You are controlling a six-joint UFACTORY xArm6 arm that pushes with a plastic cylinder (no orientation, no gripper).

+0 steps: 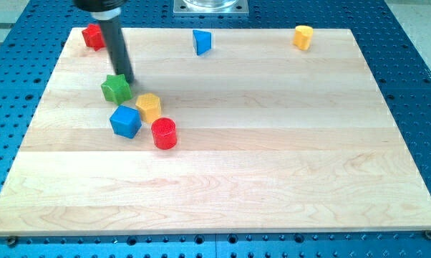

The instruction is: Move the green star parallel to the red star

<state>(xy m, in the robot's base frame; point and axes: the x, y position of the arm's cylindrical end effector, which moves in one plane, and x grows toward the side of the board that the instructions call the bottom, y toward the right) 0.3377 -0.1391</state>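
My tip (129, 79) sits at green star (116, 87)'s upper-right edge, touching or nearly. Red star (94, 36) lies twd view's top-left. No gripper, bare rod only.

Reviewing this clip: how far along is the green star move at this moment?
Done: my tip has reached the green star, at its upper right edge. In hand: the push itself; contact looks likely but is not certain. Left: the green star sits well below the red star at the board's top left, so lining them up remains.
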